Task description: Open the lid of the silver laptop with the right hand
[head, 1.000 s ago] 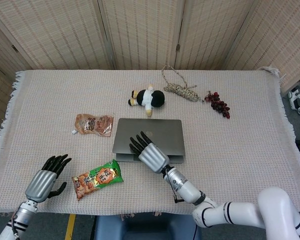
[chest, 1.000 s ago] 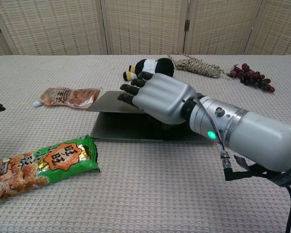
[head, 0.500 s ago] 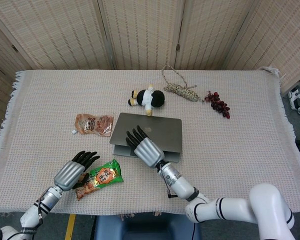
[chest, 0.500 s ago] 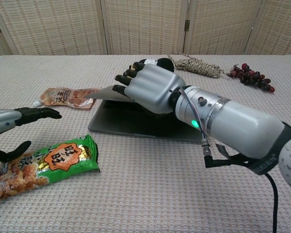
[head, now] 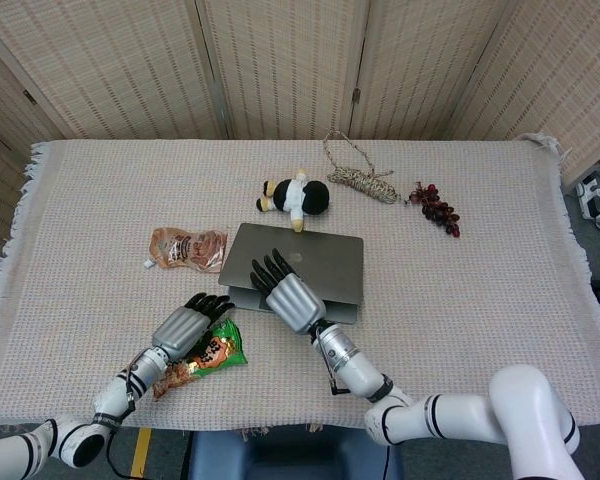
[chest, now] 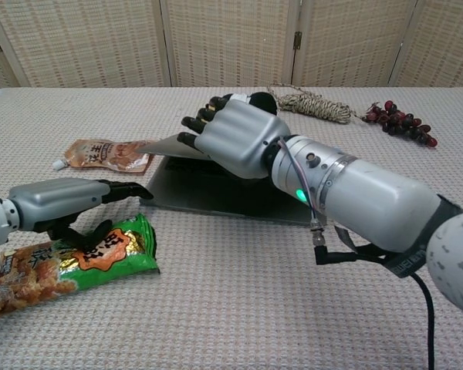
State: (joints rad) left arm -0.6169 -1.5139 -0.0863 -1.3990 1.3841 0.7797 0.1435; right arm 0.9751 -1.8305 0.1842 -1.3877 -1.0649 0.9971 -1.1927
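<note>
Head view: silver laptop (head: 310, 265) hinge farthest, crosswise.

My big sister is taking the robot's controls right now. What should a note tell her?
Right hand: fingers hooked on the front edge of the silver laptop lid, holding it part-way up.
Left hand: holds nothing, fingers out, reaching over the green snack bag toward the laptop's front left corner.
Laptop: middle of the table, base flat on the cloth, lid open only a crack.
Done: lid started.
Left: keep raising the lid with the right hand until it stands open.
</note>
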